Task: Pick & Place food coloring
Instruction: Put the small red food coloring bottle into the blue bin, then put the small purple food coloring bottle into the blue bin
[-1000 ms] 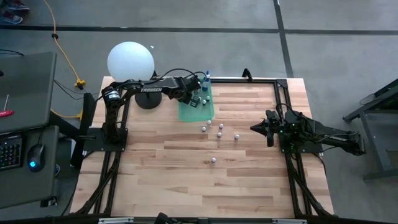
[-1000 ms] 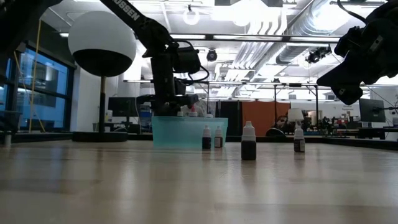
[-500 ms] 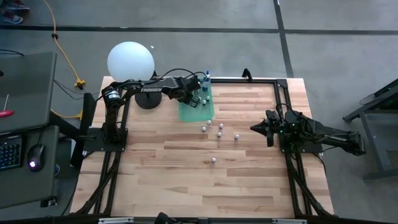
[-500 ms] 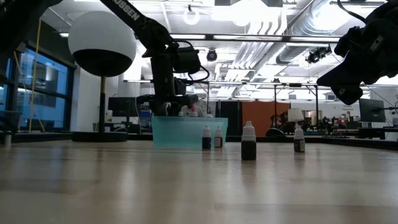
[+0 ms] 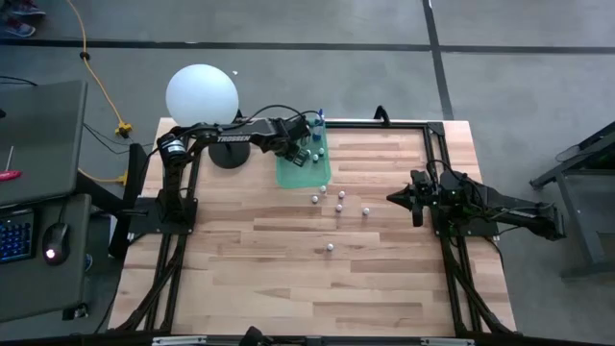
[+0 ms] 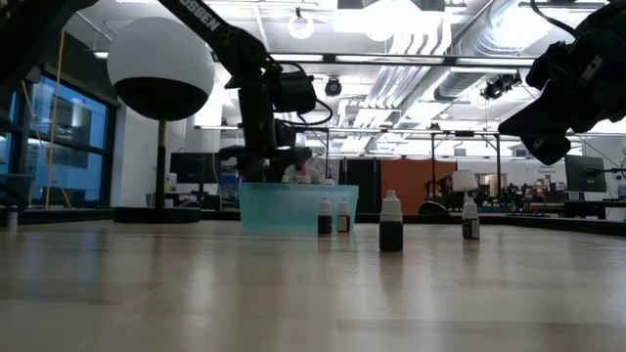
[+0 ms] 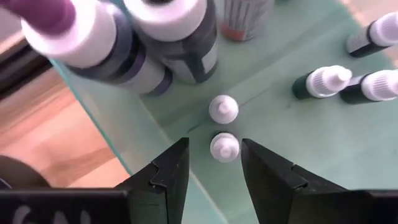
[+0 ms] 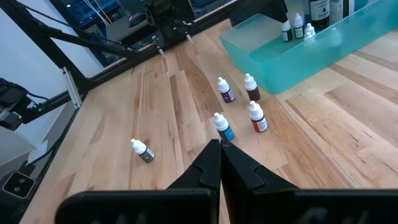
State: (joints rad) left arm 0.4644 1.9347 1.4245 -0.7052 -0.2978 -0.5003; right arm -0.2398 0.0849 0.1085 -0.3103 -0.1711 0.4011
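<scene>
Left wrist view shows the left hand (image 7: 214, 163) parted over the green tray (image 7: 292, 143), one small white-capped bottle (image 7: 224, 147) standing between its fingers, ungripped; six loose bottles (image 5: 339, 206) dot the worktop (image 5: 288, 259) beside the shut right hand (image 5: 392, 198)

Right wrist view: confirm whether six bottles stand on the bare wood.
Yes, six bottles stand on the wood, one hidden in that view; the rest are in the green tray.

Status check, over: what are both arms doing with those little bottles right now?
Left gripper open over the green tray, a small bottle standing between its fingers. Right gripper shut, waiting at the table's right. Six bottles left on the table. Nothing in the way.
</scene>
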